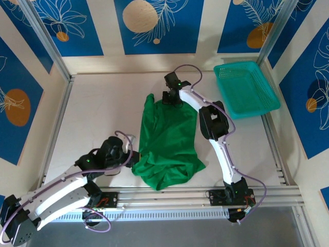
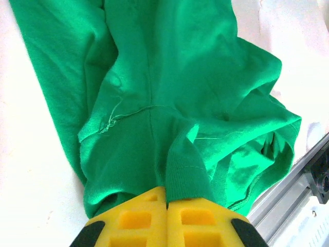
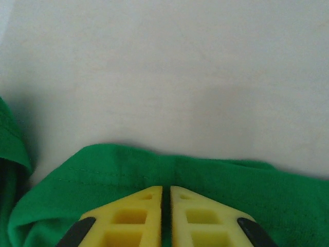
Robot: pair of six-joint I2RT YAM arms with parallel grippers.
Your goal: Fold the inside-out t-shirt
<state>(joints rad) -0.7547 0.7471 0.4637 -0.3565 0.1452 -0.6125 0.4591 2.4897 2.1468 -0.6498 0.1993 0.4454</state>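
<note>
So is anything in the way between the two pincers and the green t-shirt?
Nothing visible. The left pincer is shut on a fold of the t-shirt at its near edge, the right pincer on its far edge.

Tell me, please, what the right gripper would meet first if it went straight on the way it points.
Past the t-shirt hem it grips, the right gripper would likely meet the bare table; depth is unclear.

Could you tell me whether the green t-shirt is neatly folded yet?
Not neatly folded: the t-shirt lies bunched and wrinkled, the left tool pinching one end, the right tool closed at the other.
</note>
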